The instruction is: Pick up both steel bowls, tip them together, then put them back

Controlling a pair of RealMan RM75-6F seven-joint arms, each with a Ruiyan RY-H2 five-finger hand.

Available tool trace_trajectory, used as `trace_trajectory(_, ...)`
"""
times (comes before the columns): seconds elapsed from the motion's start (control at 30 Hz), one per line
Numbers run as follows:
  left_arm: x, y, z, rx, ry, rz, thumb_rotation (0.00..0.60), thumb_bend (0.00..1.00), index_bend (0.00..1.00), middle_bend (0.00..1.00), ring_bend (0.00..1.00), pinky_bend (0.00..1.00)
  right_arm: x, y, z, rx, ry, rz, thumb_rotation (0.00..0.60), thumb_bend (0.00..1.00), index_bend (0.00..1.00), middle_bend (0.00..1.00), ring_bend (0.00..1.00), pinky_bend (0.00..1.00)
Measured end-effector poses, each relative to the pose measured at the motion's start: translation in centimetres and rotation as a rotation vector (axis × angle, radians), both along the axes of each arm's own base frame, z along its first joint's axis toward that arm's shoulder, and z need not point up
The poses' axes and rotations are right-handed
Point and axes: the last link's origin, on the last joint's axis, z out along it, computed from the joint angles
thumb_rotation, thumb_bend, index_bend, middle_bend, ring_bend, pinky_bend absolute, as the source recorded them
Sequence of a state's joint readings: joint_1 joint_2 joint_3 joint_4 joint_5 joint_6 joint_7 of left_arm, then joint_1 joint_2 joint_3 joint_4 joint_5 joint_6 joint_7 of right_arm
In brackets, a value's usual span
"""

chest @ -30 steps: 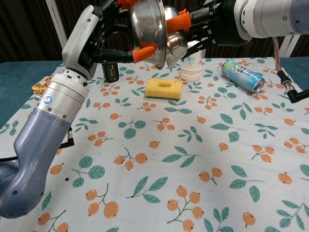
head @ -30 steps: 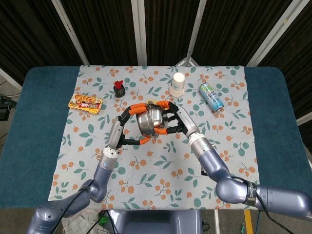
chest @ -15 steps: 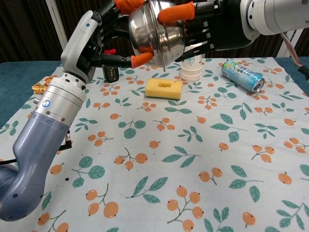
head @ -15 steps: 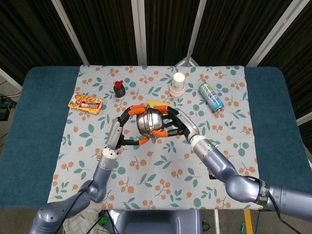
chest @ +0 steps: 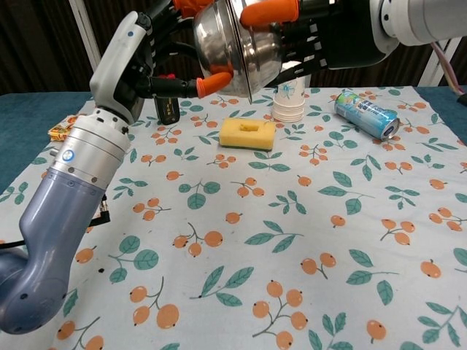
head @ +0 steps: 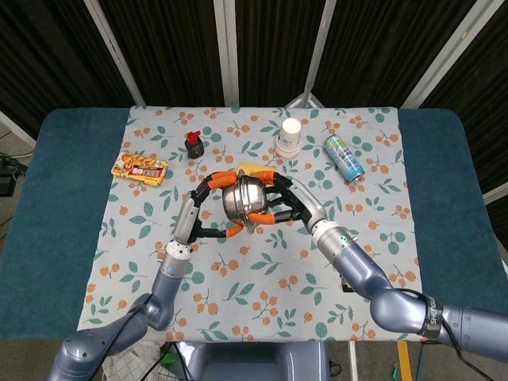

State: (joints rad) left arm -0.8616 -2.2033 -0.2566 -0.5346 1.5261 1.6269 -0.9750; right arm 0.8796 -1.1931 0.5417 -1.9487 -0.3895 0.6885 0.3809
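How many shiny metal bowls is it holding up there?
I can make out 2 bowls for certain, raised between the left hand and right hand above the cloth.

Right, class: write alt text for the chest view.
Both robot hands, left and right, hold steel bowls pressed together above a fruit-print tablecloth. Beneath lie a yellow sponge, a paper cup and a tipped can.

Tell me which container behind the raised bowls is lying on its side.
The blue-green can, at the cloth's back right, is lying on its side. The white paper cup and the small dark bottle with the red cap both stand upright.
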Motion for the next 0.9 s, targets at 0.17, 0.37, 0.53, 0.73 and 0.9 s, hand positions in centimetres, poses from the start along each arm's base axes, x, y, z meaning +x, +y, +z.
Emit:
trace_trajectory(0.17,-0.2,-0.3,0.6,0.032,-0.025,-0.005,0.6,0.1,0.4,0.24,0.19,0.42,-0.7,-0.4,0.3,-0.019,-0.004,-0.031,0.6,0.21,0.42,0.28,0.45,0.47)
trace_trajectory(0.37,-0.6,-0.5,0.6,0.039,-0.027,-0.003,0.6,0.1,0.4,0.24,0.19,0.42,-1.1,-0.8,0.4,-0.018,-0.016,-0.057,0.6,0.2,0.42,0.28,0.45,0.47)
trace_trajectory(0.53,-0.9,-0.5,0.5,0.036,-0.015,0.003,0.6,0.1,0.4,0.24,0.19,0.42,-0.9,-0.8,0.5,-0.013,-0.018,-0.052,0.6,0.2,0.42,0.28,0.45,0.47)
trace_trajectory(0.73,-1.0,-0.5,0.3,0.036,-0.007,0.008,0.6,0.1,0.4,0.24,0.19,0.42,-0.8,-0.5,0.4,0.004,-0.017,-0.041,0.6,0.21,0.42,0.28,0.45,0.47)
trace_trajectory(0.9,-0.7,-0.4,0.2,0.04,-0.007,-0.002,0.6,0.1,0.4,0.24,0.19,0.42,-0.8,-0.2,0.0,0.029,-0.004,-0.027,0.6,0.2,0.42,0.28,0.45,0.47)
